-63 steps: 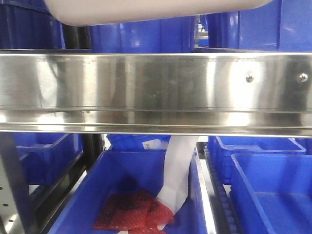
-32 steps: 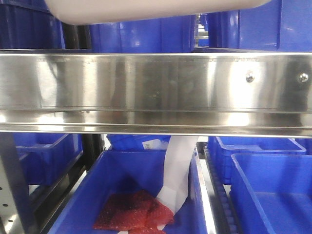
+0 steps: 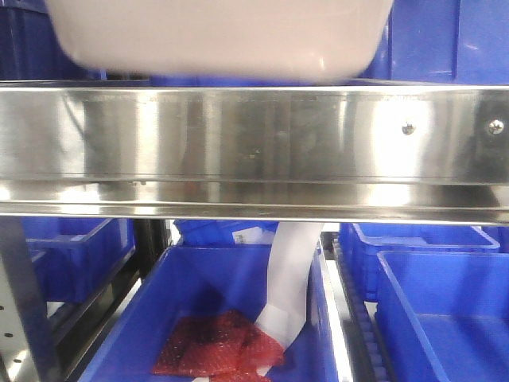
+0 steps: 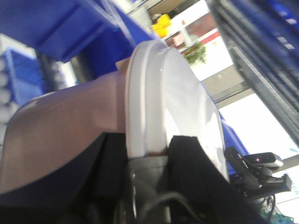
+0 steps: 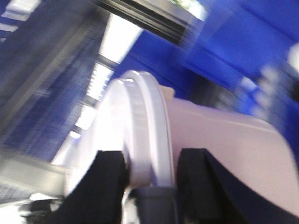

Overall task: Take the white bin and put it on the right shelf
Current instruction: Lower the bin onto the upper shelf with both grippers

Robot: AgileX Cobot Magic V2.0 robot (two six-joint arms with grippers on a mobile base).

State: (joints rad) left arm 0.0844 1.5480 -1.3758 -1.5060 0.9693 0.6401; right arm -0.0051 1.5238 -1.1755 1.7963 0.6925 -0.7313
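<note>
Exterior front-facing view: the white bin (image 3: 215,36) sits low over the front of the shelf (image 3: 254,143), and I cannot tell if it touches. The left gripper (image 4: 158,148) pinches the rim at one end. The right gripper (image 5: 150,163) pinches the rim at the other end. I think both arms should go down slowly and together, so the bin stays flat. There is one white bin, two grippers, two screws (image 3: 408,127), and at least four blue bins (image 3: 445,318) below.
</note>
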